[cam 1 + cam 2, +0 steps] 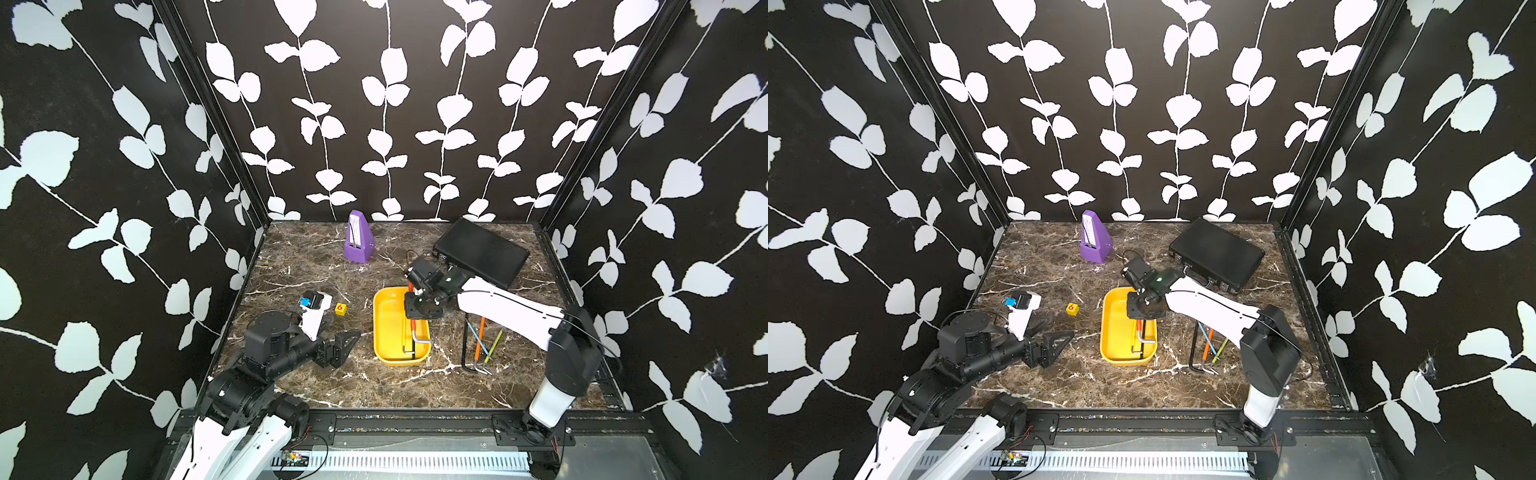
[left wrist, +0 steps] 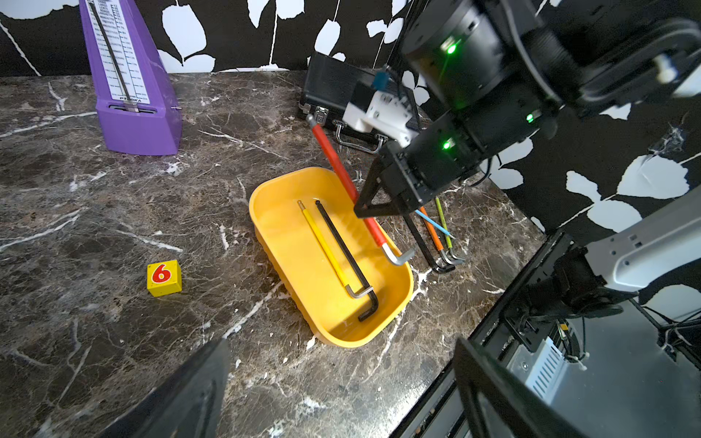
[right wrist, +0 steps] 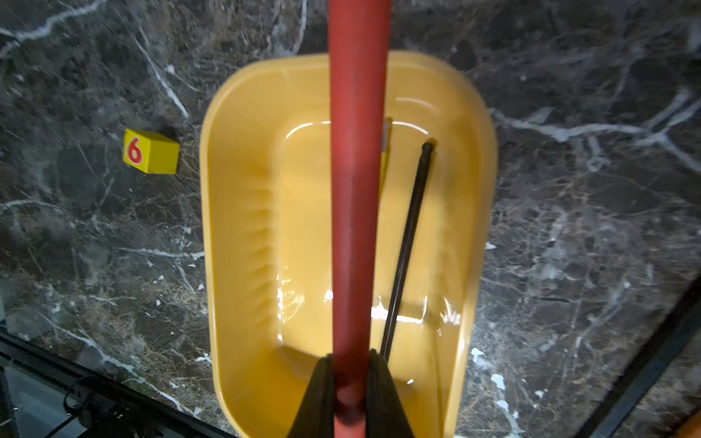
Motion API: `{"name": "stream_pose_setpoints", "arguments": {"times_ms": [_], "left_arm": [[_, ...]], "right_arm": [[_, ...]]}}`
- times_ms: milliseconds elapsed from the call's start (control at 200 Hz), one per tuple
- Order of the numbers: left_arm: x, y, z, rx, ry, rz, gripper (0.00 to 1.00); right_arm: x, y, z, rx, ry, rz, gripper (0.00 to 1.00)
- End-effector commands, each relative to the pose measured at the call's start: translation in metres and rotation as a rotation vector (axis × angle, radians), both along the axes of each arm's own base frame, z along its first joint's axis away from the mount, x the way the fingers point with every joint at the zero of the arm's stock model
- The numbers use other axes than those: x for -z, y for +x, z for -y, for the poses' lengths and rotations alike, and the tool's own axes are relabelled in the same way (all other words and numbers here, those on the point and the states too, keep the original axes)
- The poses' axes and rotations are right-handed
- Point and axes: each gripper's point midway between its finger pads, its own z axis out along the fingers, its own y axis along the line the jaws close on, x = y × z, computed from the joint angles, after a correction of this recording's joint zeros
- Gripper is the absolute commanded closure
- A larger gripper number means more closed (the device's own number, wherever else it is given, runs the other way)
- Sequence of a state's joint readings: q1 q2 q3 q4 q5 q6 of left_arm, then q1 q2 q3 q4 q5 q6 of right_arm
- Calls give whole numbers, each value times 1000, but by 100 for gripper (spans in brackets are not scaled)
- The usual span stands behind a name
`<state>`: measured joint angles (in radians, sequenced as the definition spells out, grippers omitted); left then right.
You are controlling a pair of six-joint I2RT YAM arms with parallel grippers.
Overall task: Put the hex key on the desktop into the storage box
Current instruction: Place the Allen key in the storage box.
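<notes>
Fingers point(image 3: 383, 390) of right gripper point(image 3: 351, 394) clamp red hex key point(image 3: 356, 189), tilted above storage box point(image 3: 235, 227); left gripper point(image 1: 351, 338) jaws wide.
Left wrist view shows yellow hex key point(image 2: 326, 246) beside black hex key point(image 2: 346, 252) inside box; right wrist view mostly hides yellow; cube point(image 2: 164, 277) reads "6".

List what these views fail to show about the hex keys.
- Right wrist view: the red hex key covers most of the yellow hex key; its own ends run off frame, one past the right gripper.
- Left wrist view: that gripper hides the far ends of four loose hex keys.
</notes>
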<state>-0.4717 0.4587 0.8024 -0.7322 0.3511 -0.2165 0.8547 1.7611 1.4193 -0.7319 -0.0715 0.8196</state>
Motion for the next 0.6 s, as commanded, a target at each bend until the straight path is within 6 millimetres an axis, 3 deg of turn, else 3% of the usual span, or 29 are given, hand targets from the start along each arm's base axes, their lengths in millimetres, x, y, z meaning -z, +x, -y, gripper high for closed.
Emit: {"name": "stream_pose_setpoints", "arguments": {"times_ms": [0,140,595], "left_arm": [[0,0,2,9,-2,9,7],[0,0,2,10,-2,9,7],[1,0,2,8,-1,6,7]], "right_arm": [[1,6,-26,-6,59,8,100],[15,6,-35,-19,41,4,100],[67,-3,-38,-6,-23,-127,100]]}}
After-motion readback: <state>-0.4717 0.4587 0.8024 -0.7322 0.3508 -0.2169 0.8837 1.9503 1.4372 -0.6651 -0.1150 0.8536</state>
